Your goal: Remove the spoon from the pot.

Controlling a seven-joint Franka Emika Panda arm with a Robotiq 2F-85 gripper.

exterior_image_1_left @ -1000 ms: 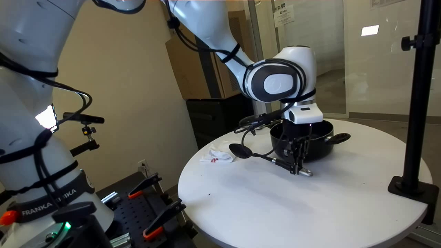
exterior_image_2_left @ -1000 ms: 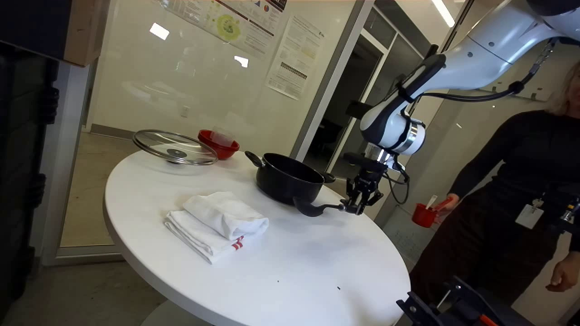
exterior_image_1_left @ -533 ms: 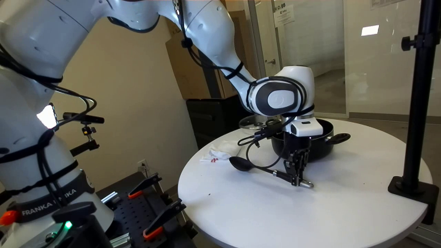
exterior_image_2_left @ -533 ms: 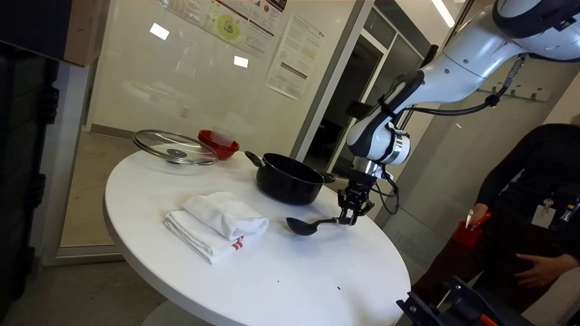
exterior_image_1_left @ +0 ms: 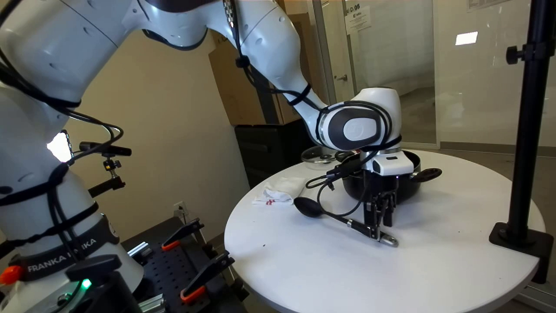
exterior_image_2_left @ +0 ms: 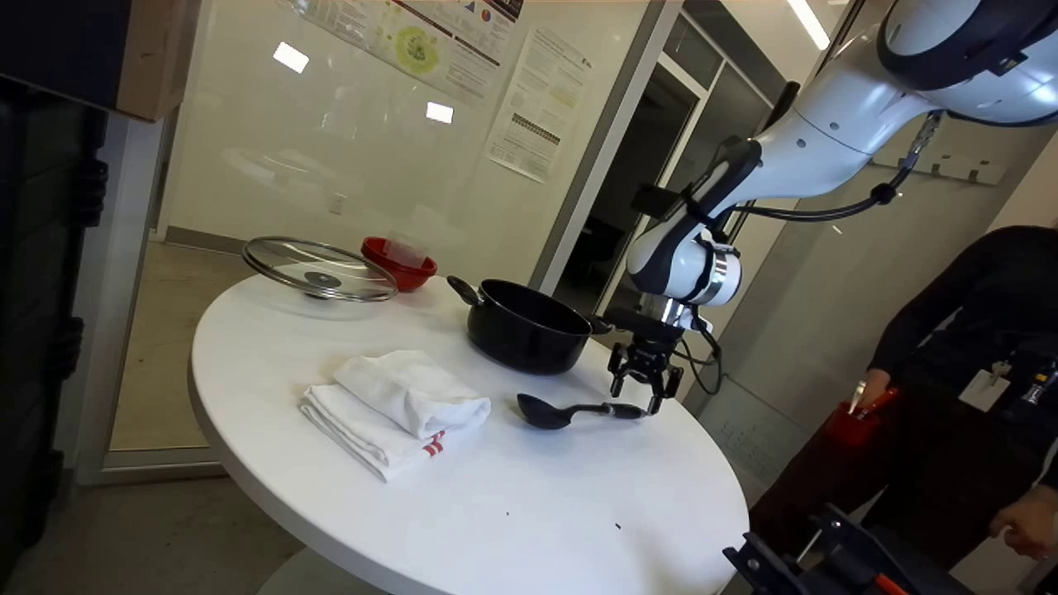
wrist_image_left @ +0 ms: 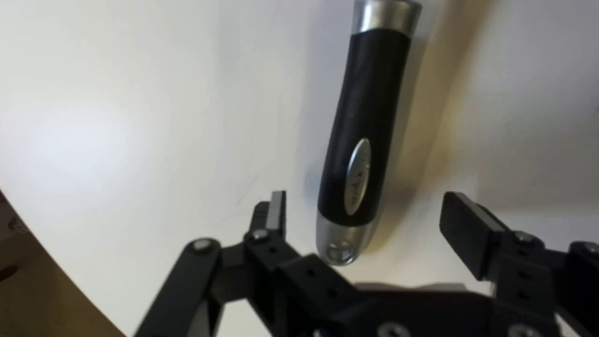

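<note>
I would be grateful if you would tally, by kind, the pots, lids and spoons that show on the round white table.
Black pot: 1
Glass lid: 1
Black spoon: 1
Total: 3

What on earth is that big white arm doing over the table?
A robot arm is dealing with a black spoon; its job is to get it out of the black pot. Right now the spoon lies on the white table, outside the pot, so that job looks done. The arm's hand is open, with one side of it on either side of the spoon's handle, not gripping it. Someone in dark clothes stands nearby.
</note>
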